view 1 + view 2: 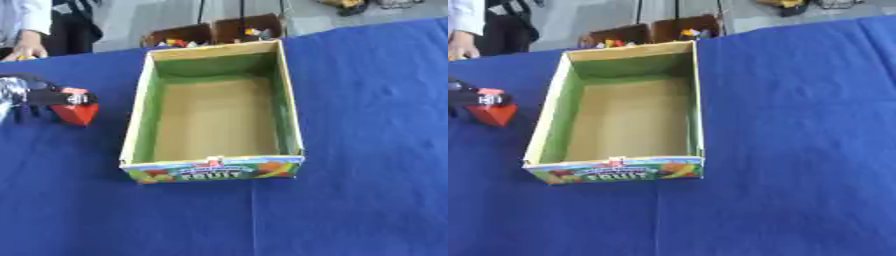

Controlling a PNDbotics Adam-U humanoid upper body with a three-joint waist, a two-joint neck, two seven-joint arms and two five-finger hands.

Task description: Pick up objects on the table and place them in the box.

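Note:
An open cardboard fruit box (140,125) with green inner walls and a bare brown floor stands in the middle of the blue table. To its left, my left hand (39,97) comes in from the view's left edge, its black fingers curled round a red angular object (77,113). The object hangs just left of the box's left wall, close above the cloth. Nothing lies inside the box. My right hand shows in neither view.
Blue cloth (367,150) covers the whole table. Behind the table's far edge stand two brown crates (214,31) with small coloured items. A person stands at the far left, one hand (28,50) resting at the table's edge.

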